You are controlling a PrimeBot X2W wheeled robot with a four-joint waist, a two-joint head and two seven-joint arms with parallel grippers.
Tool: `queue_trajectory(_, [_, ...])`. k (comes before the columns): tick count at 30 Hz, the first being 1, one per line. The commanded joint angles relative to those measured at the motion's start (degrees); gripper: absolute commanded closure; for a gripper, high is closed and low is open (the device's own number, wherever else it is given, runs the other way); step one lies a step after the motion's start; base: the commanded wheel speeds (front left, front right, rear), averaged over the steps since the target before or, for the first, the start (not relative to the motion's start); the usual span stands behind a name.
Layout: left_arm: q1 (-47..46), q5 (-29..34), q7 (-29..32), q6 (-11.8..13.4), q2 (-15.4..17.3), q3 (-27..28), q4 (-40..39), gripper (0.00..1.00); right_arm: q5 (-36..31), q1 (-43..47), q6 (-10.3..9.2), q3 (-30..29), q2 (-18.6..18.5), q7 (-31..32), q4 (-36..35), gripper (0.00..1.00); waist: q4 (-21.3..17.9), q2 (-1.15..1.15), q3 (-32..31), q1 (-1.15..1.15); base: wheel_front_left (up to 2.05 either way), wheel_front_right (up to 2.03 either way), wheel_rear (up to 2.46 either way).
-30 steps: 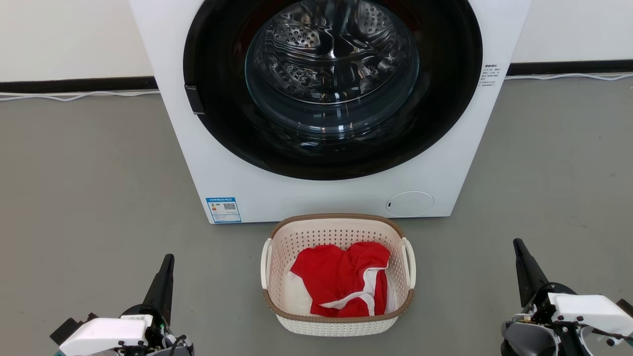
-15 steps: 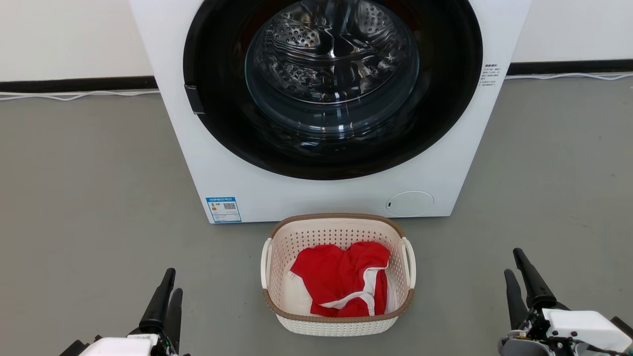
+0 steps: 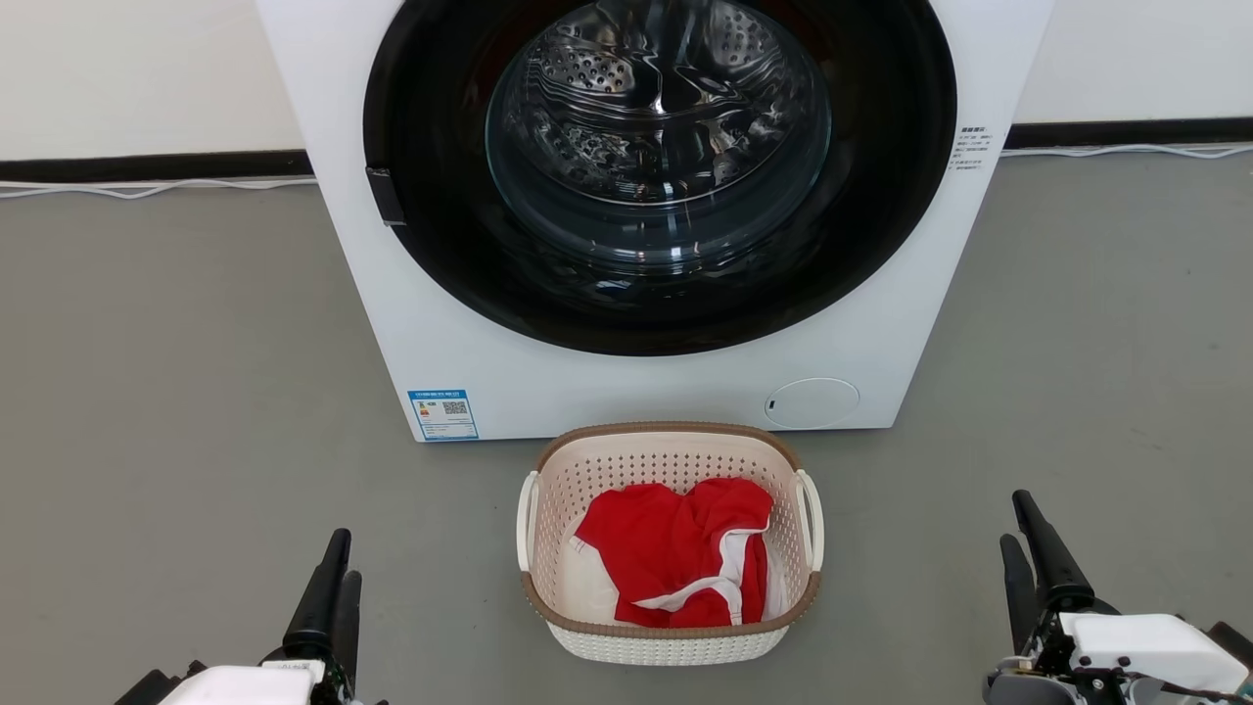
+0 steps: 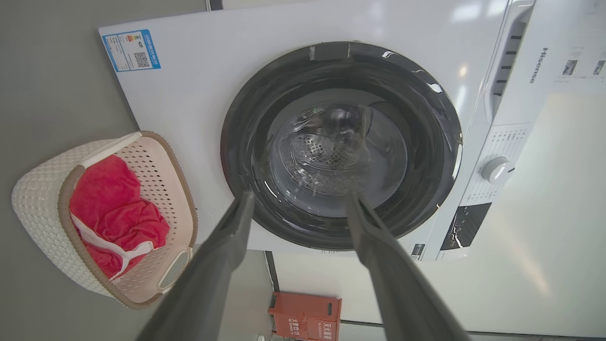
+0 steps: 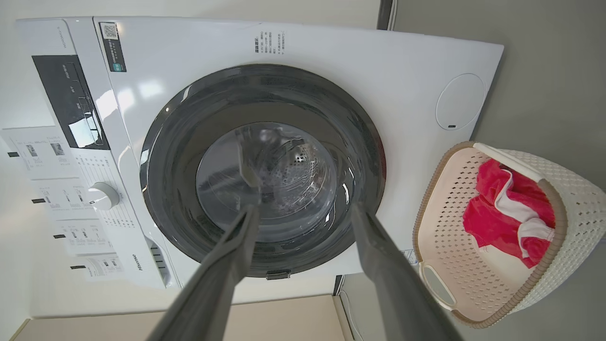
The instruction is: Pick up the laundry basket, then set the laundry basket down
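Note:
The laundry basket [image 3: 669,647] stands on the grey floor just in front of the washing machine, cream-white and perforated, with a brown rim and a white handle on each side. A red garment with white trim [image 3: 675,548] lies inside it. My left gripper [image 3: 344,560] is high above the floor to the basket's left, open and holding nothing. My right gripper [image 3: 1013,519] is high above the floor to its right, also open and apart from the handle. In the left wrist view the laundry basket [image 4: 40,199] lies left of the left gripper [image 4: 299,196]. In the right wrist view the laundry basket [image 5: 580,199] lies right of the right gripper [image 5: 304,209].
A white front-loading washing machine [image 3: 440,333] with a dark round door [image 3: 658,166] rises right behind the basket. A white cable [image 3: 147,188] runs along the wall's base. Grey floor [image 3: 176,392] spreads on both sides. A red crate [image 4: 305,315] stands by the machine.
Both grippers have dropped toward the bottom edge of the head view and opened so that both fingers of each show. The basket has not moved.

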Motion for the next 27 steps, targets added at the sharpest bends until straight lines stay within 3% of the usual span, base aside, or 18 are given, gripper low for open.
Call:
queue_trajectory(1, [-1.8,1.7,-0.6,-0.1,0.4,0.2,-1.5,0.0,-2.3,-1.6,0.09,0.1,-0.8,-0.9,-1.7,0.0,0.0,0.0,0.0,-0.01,0.0,0.0,0.0])
queue_trajectory(27, [-2.3,24.6,-4.8,-0.1,0.6,0.0,-1.3,0.0,-30.3,-2.7,0.18,0.5,-0.6,-5.1,-2.7,0.0,0.3,0.0,0.1,-0.02,0.0,0.0,0.0])
